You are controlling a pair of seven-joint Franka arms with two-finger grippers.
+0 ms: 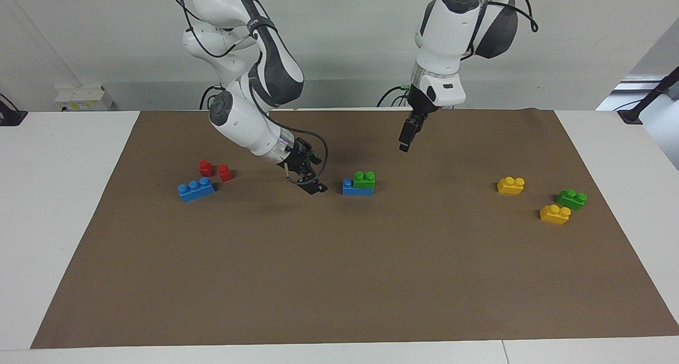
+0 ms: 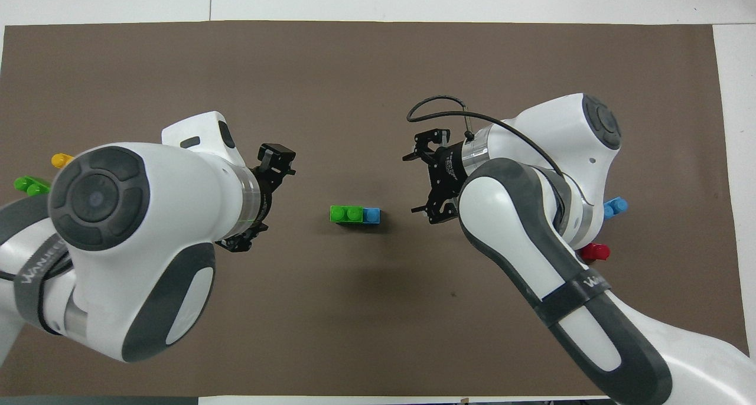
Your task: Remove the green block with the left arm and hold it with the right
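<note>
The green block [image 1: 364,179] [image 2: 346,214], a glossy two-stud plastic brick, sits pressed onto a longer blue brick [image 1: 354,187] [image 2: 371,215] at the middle of the brown mat [image 1: 339,279] that covers the desk [image 1: 58,205]. One blue stud stays bare at the end toward the right arm. Wide bare mat lies all round this pair, most of all on the side farther from the robots.

The right claw [image 1: 317,188] [image 2: 431,183] hangs well above the mat, to the side of the blue brick's bare end, apart from it, fingers spread and released. The left claw [image 1: 406,140] [image 2: 260,198] hovers higher over the mat, near the stack; its fingers are spread wide.

Toward the right arm's end lie a second blue brick [image 1: 196,189] and two small red pieces [image 1: 215,170]. Toward the left arm's end, close to the mat's edge, lie two yellow bricks [image 1: 511,185] and a darker green brick [image 1: 571,199]. A grey band on the right arm reads partly "WAN"
</note>
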